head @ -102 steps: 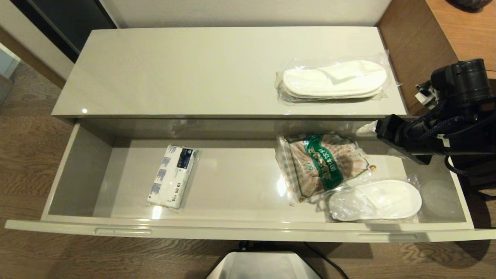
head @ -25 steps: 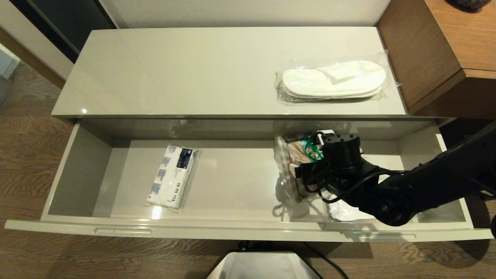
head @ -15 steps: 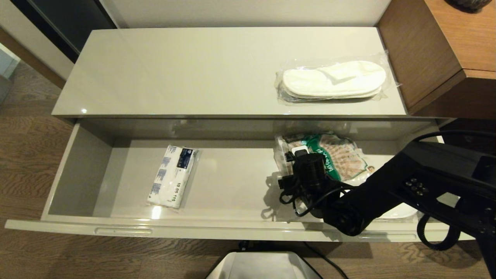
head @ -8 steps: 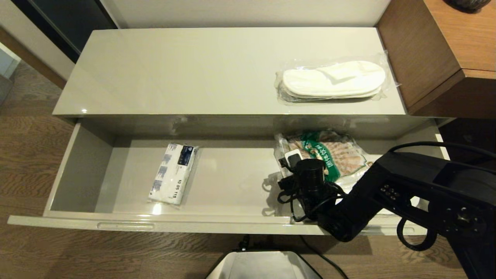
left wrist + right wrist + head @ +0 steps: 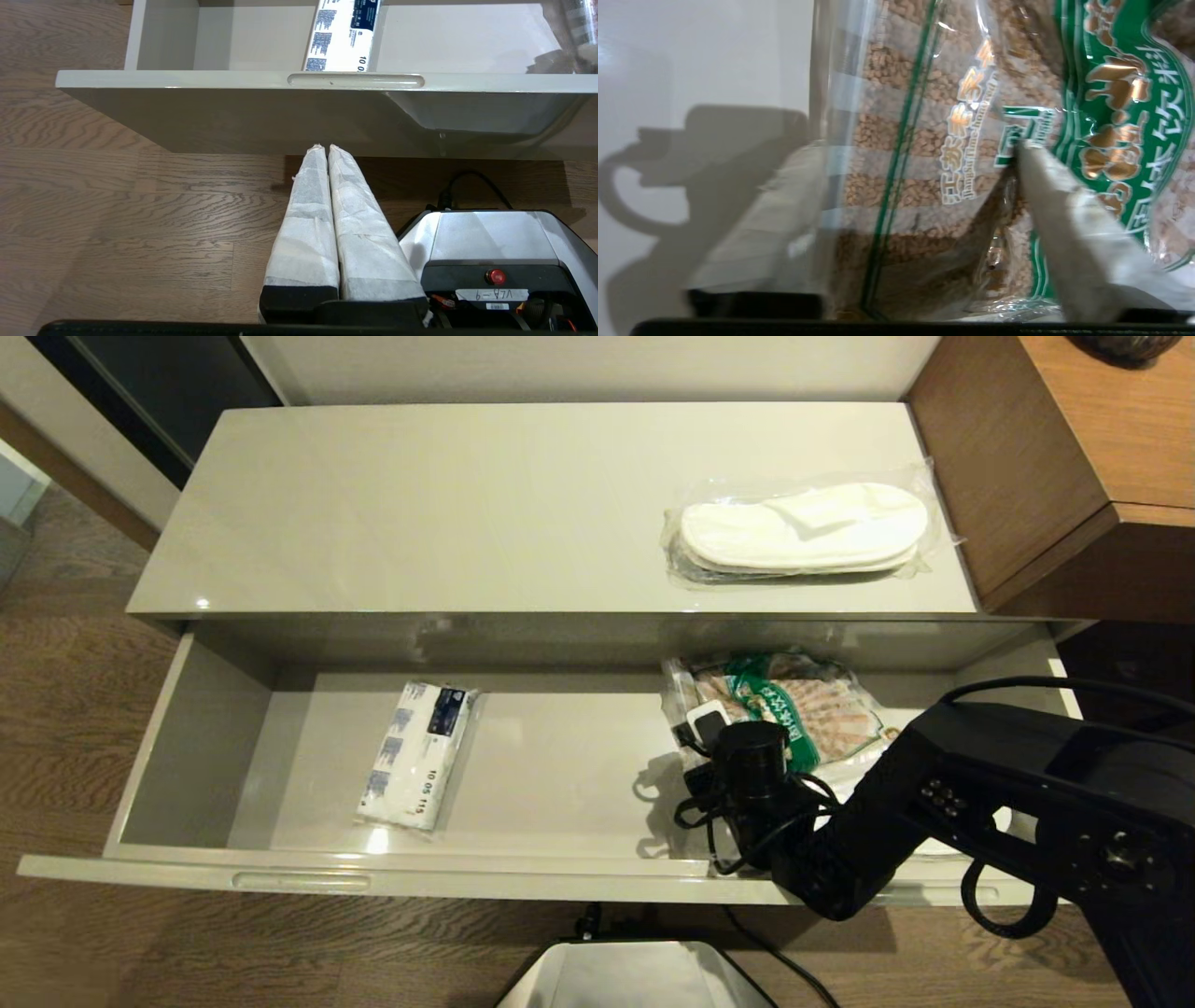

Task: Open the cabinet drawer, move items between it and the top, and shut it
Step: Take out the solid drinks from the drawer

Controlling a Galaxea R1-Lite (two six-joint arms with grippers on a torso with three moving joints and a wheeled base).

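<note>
The packet [image 5: 952,154] lies at the drawer's [image 5: 560,882] right end, a crinkly clear bag of brown grains with a green label. It looks light, limp and slippery. The right end effector [image 5: 915,154] straddles its left edge, fingers [image 5: 1069,224] apart, a sensible pinch spot. The left end effector [image 5: 327,151] hangs closed.

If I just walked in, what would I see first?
The long open drawer, with the black right gripper reaching into its right end, fingers spread astride a crinkly brown packet with a green label. Above, bagged white slippers lie on the cabinet top.
</note>
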